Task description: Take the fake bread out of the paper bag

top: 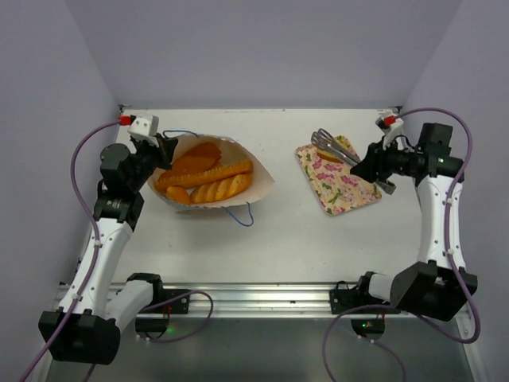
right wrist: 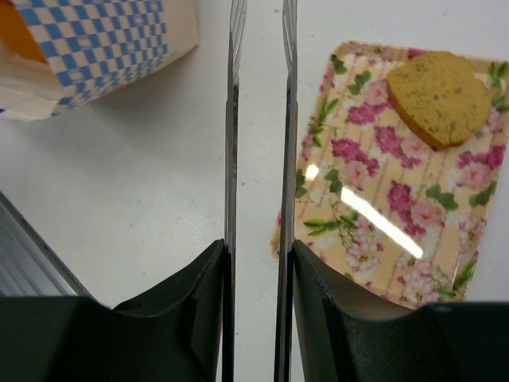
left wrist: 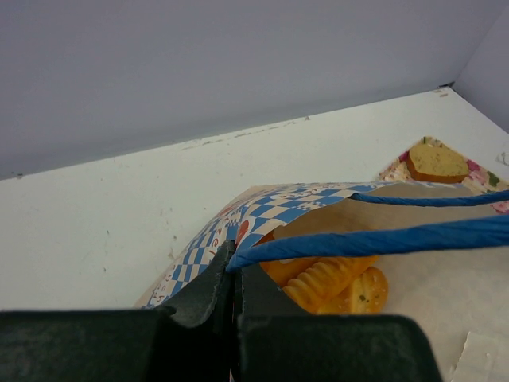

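Top external view is showing the glossy golden-orange toy breads lying inside the cream-tan paper bag with blue-and-white checks, just in front of the left pincer. The long ridged loaves are lying flat, side by side, with their long way running from the left pincer across toward the right pincer. They are looking hard, light and shiny, so I think they are going to slip. Squeezing one across its middle, on the ridges, is looking safest. The bag is looking thin and floppy, and it could crumple.

The left pincer is clenching the thin blue cord handle at the bag's rim. The right pincer is grasping shiny metal tongs, whose two arms are sticking out ahead of it with a gap between them. Just ahead of that pincer, partly under the tongs, the pink floral rectangular tray is sitting. One flat tan bread slice is lying on it, well apart from the bag.
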`<move>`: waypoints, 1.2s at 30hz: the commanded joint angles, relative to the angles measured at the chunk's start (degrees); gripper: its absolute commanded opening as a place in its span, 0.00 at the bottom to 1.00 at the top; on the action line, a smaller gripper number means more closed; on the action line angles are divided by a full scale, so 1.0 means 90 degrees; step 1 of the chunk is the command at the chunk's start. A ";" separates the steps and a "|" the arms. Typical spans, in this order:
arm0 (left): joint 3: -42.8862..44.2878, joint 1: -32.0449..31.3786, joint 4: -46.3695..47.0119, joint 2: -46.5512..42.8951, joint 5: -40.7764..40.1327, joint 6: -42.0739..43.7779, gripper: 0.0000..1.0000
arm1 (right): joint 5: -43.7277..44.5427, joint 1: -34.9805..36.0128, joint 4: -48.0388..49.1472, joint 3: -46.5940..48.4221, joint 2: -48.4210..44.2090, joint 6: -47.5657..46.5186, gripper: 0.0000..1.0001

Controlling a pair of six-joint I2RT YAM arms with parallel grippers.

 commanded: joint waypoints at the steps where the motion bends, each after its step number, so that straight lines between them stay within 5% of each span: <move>1: 0.0348 0.0028 0.0004 -0.0157 0.0382 0.0071 0.00 | -0.0442 0.1020 -0.0554 0.0613 -0.0579 -0.0426 0.40; 9: -0.0070 0.0028 0.0296 -0.0391 0.1017 -0.0066 0.00 | -0.0090 0.3513 -0.0973 0.2243 -0.0454 -0.0113 0.39; 17: -0.0404 0.0028 0.0316 -0.0645 0.1515 -0.0271 0.00 | 0.0876 0.5915 -0.1413 0.2137 -0.0337 -0.0864 0.38; 21: -0.0453 0.0028 0.0326 -0.0684 0.1496 -0.0543 0.00 | 0.2317 0.7154 -0.1170 0.2000 -0.0161 -0.0924 0.37; 36: -0.0569 0.0028 0.0063 -0.0782 0.1154 -0.0935 0.00 | 0.7457 0.9148 -0.0136 0.2313 0.1421 -0.1519 0.37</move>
